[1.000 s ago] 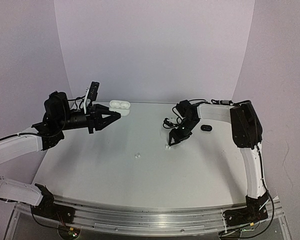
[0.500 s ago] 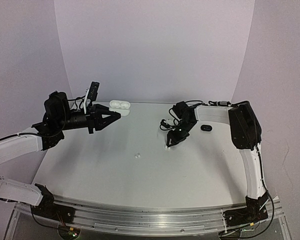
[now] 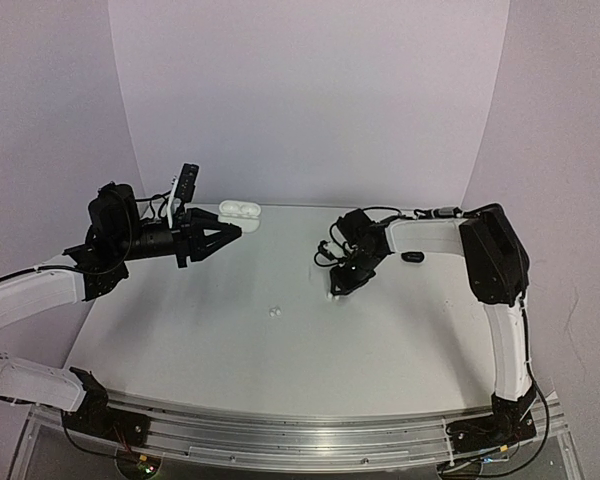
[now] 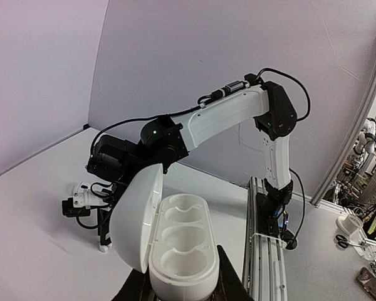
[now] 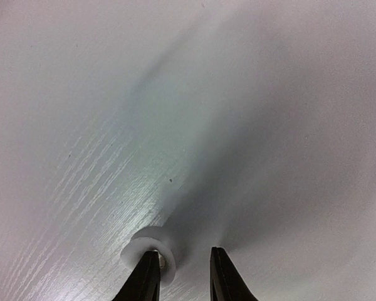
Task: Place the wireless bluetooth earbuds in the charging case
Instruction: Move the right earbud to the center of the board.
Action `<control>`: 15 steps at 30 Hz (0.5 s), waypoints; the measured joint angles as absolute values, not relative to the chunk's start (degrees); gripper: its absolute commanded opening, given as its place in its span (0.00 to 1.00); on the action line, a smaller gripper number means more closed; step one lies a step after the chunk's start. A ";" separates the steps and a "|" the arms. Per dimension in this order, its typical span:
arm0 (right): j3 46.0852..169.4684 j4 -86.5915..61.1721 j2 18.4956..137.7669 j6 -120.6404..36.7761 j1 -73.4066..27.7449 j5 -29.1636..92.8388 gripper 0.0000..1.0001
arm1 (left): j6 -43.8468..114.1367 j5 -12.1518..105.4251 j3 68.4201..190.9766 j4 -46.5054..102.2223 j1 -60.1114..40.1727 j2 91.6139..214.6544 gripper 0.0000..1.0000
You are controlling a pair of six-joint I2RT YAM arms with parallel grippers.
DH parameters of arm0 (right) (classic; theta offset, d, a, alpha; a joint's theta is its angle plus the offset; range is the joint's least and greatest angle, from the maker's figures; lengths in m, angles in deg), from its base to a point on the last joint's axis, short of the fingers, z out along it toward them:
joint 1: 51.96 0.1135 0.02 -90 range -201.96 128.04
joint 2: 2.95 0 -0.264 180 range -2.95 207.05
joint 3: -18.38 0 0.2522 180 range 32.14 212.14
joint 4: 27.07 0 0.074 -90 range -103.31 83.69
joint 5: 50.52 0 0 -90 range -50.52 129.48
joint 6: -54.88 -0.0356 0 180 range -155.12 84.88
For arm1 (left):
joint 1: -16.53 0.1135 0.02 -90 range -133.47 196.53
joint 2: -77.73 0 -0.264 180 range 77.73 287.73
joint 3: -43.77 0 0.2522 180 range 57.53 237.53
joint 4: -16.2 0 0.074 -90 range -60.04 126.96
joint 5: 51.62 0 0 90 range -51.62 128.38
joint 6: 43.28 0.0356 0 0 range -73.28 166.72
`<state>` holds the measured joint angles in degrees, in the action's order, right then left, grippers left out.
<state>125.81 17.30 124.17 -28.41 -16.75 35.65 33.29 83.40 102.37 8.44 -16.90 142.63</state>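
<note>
My left gripper is shut on the white charging case and holds it above the table's back left. The case's lid stands open and its moulded wells are empty. The case shows at the fingertips from above. My right gripper points down at the table's middle, its jaws narrowly open. A white earbud lies on the table under its left fingertip, and the gap between the fingers is bare. The same earbud shows in the left wrist view. Another white earbud lies loose further left.
A small black oval object lies on the table under the right arm's forearm. The white backdrop curves up behind the table. The aluminium rail runs along the near edge.
My right gripper has shifted a little left onto the white earbud, and its jaws have narrowed. The left arm and the case have not moved.
</note>
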 measured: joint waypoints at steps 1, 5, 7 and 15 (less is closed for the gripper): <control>125.17 16.75 123.75 -29.02 -16.44 36.15 0.27 | 33.31 83.40 102.37 8.44 -16.90 142.63 0.00; 123.22 15.04 122.60 -31.44 -15.13 38.34 0.25 | 33.36 83.41 102.36 8.44 -16.90 142.63 0.00; 122.45 14.40 122.11 -32.82 -14.42 39.52 0.24 | 33.38 83.41 102.29 8.43 -16.90 142.63 0.00; 119.55 12.28 120.45 -39.35 -12.37 43.06 0.26 | 33.45 83.39 101.93 8.43 -16.90 142.63 0.00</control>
